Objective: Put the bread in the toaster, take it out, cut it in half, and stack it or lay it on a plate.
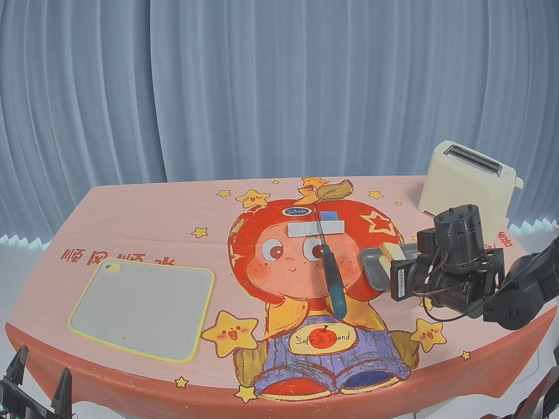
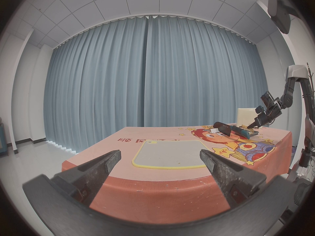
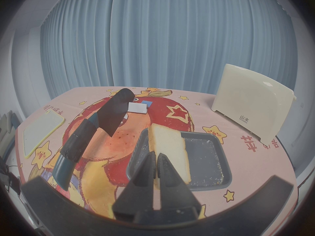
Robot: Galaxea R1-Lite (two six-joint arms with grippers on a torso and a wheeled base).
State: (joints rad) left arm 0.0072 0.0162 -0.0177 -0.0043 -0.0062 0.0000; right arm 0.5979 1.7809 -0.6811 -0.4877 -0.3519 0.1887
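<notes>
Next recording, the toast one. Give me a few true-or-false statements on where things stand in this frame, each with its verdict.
1. The bread sits in the toaster. False: it stands on edge over the grey tray, pinched by the right gripper.
2. The knife lies on the table between the cutting board and the tray. True.
3. Bread halves lie on the cutting board. False: the board is bare.
4. The left gripper has its fingers apart and holds nothing. True.
</notes>
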